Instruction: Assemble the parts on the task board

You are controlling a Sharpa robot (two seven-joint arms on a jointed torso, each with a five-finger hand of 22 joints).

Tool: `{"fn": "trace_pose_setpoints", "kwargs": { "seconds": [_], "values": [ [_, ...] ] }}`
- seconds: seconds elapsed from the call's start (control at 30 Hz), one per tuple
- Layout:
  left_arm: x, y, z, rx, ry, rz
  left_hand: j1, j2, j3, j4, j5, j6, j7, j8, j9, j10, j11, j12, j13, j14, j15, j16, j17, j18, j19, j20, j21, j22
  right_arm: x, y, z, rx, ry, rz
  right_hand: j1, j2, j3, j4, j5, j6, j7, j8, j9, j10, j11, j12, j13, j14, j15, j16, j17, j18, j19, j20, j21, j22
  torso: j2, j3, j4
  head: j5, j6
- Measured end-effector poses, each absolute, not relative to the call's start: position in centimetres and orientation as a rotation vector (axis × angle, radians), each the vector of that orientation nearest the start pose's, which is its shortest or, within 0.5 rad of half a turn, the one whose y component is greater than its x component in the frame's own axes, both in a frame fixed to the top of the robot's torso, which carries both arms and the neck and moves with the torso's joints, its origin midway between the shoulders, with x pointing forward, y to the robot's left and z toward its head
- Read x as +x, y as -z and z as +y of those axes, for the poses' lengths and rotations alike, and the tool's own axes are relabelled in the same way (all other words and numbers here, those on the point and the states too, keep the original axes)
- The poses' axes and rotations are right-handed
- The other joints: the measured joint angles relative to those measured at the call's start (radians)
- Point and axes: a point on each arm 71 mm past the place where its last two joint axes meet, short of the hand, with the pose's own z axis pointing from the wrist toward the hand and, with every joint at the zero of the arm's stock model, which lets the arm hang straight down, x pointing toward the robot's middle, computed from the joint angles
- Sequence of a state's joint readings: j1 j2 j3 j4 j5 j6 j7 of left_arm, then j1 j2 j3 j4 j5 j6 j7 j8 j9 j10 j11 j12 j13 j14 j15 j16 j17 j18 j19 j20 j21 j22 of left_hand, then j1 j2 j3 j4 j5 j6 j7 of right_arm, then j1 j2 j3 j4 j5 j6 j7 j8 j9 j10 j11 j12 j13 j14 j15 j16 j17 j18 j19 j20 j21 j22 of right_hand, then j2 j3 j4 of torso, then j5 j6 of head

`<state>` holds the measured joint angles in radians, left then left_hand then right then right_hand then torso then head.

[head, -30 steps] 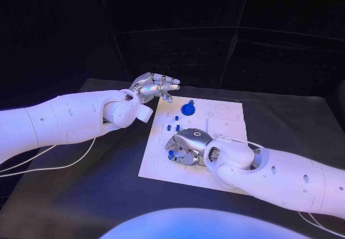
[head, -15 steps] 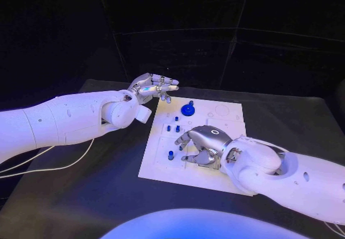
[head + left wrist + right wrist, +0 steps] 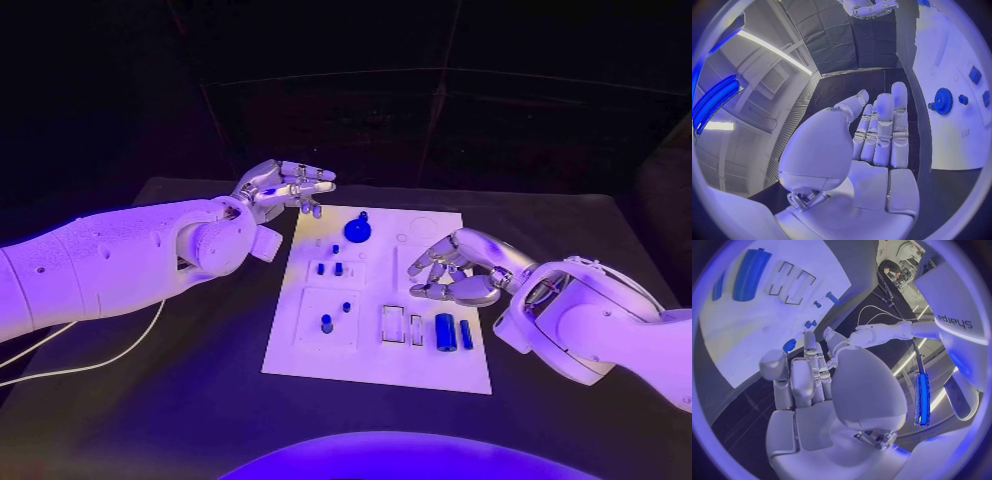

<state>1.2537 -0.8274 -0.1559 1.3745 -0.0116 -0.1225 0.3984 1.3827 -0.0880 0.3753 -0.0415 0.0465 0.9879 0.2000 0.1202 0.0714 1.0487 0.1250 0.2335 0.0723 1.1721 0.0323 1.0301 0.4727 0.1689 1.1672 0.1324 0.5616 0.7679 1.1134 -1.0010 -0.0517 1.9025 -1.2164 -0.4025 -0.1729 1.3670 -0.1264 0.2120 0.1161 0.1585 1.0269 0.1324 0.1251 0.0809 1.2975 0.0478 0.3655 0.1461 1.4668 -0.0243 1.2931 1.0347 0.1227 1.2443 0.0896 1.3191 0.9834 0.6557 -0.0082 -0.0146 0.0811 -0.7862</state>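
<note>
Two hands hang above the table [image 3: 173,400], and we see nothing held in either. Our left hand [image 3: 284,185] hovers at the far left corner of the board [image 3: 378,372], fingers lightly curled with their tips pointing toward the board; in the left wrist view the fingers [image 3: 882,127] lie nearly straight and side by side, with nothing between them and the thumb. Just past those fingertips, on the board, stands the gear [image 3: 358,230], a round blue toothed part, which also shows in the left wrist view [image 3: 943,101] beside a small blue peg [image 3: 963,99]. Our right hand [image 3: 462,270] hovers over the board's right edge, fingers bent inward and loosely apart, the palm turned toward the board; we see no part in its grasp, and the right wrist view shows its fingers [image 3: 811,371] bent, free of anything. Below the right fingertips, toward the near edge, two long blue bars [image 3: 453,332] lie side by side in the board, just beside two outlined rectangular slots [image 3: 402,326]. Several small blue pegs [image 3: 332,268] stand in the board's middle between the two hands, and another pair [image 3: 335,316] sits nearer to us on the left half. Neither hand touches the board or any part.
</note>
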Motion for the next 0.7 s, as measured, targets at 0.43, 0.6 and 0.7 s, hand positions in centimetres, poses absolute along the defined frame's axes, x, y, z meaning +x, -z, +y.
{"fn": "trace_pose_setpoints", "kwargs": {
  "seconds": [0.43, 0.6, 0.7],
  "values": [
    [50.4, 19.9, 23.8, -1.049, 1.561, 1.51, 0.0, 0.0, 0.0, 0.0, 0.0, 0.0, 0.0, 0.0, 0.001, 0.0, 0.0, 0.007, 0.0, 0.0, 0.0, 0.0, -0.001, 0.0, 0.0, 0.0, 0.0, -0.001, 38.8, 21.0, -22.6, 0.327, -0.706, 1.886, -0.106, 0.008, -0.239, 0.131, 0.105, 0.008, -0.031, 0.096, 0.054, 0.123, -0.033, 0.873, 0.978, 0.0, -0.032, 0.187, 0.273, -0.046, 0.15, -0.031, 0.145, 0.297, -0.002, -0.0032, -0.013, -0.055, -0.005],
    [50.4, 19.8, 23.8, -1.048, 1.561, 1.506, 0.0, 0.0, 0.0, 0.0, 0.0, 0.0, 0.0, 0.0, 0.001, 0.0, 0.0, 0.007, 0.0, 0.0, 0.0, 0.0, -0.001, 0.0, 0.0, 0.0, 0.0, -0.001, 37.8, 22.4, -22.7, 0.308, -0.607, 1.949, -0.096, -0.002, -0.309, 0.165, 0.057, -0.023, -0.028, 0.133, 0.078, 0.127, -0.03, 0.933, 1.062, -0.004, -0.027, 0.191, 0.273, -0.061, 0.159, -0.022, 0.156, 0.324, -0.003, -0.0032, -0.0156, -0.059, -0.009],
    [50.4, 19.8, 23.8, -1.047, 1.561, 1.505, 0.0, 0.0, 0.0, 0.0, 0.0, 0.0, 0.0, 0.0, 0.001, 0.0, 0.0, 0.007, 0.0, 0.0, 0.0, 0.0, -0.001, 0.0, 0.0, 0.0, 0.0, -0.001, 37.6, 22.7, -22.7, 0.288, -0.562, 1.963, -0.096, -0.002, -0.334, 0.173, 0.054, -0.03, -0.028, 0.153, 0.09, 0.128, -0.028, 0.955, 1.093, -0.001, -0.025, 0.195, 0.273, -0.061, 0.166, -0.022, 0.161, 0.325, -0.004, -0.0032, -0.0158, -0.06, -0.011]
  ]
}}
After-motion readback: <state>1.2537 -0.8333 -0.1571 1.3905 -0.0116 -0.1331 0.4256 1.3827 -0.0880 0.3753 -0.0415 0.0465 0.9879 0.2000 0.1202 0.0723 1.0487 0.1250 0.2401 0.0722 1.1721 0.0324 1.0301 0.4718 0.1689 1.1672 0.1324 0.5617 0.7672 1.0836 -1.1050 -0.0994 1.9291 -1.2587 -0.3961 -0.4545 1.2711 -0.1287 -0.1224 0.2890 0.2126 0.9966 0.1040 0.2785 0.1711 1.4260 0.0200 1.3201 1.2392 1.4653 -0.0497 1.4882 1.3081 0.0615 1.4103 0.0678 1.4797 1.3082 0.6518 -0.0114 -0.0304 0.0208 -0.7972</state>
